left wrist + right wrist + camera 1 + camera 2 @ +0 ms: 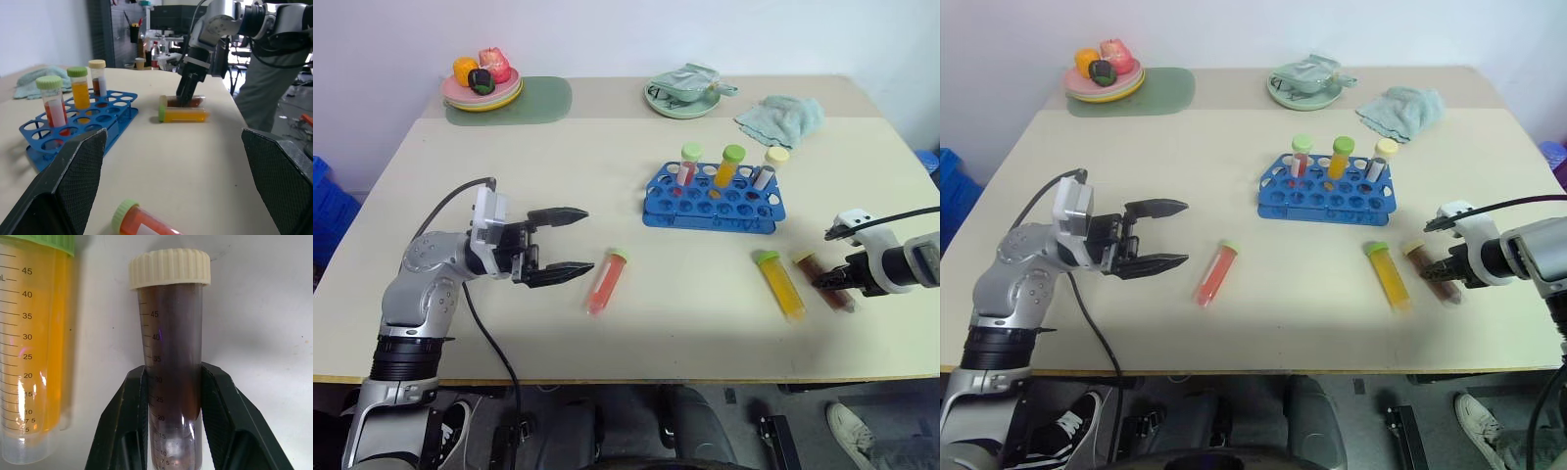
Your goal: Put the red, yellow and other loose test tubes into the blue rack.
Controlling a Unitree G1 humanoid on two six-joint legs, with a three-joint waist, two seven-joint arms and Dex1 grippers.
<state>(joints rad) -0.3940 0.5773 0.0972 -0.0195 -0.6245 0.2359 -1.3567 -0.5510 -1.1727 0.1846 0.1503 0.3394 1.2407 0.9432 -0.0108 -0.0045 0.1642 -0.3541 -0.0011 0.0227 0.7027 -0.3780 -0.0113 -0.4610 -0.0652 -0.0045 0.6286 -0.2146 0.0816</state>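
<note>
The blue rack (705, 217) stands right of the table's middle with three capped tubes upright in its back row. A red tube (607, 281) with a green cap lies in front of the rack on the left. My left gripper (576, 240) hovers open just left of the red tube, pointing toward it. To the right lie a yellow tube (780, 284) and, beside it, a dark brown tube (171, 347) with a cream cap. My right gripper (173, 418) is shut on the brown tube's lower half, with the tube lying on the table.
At the table's far edge are a plate of toy fruit (481, 88) on a green mat (538, 101), a pale green dish (683, 101) and a teal cloth (781, 117). A blue crate (328, 211) sits beyond the left edge.
</note>
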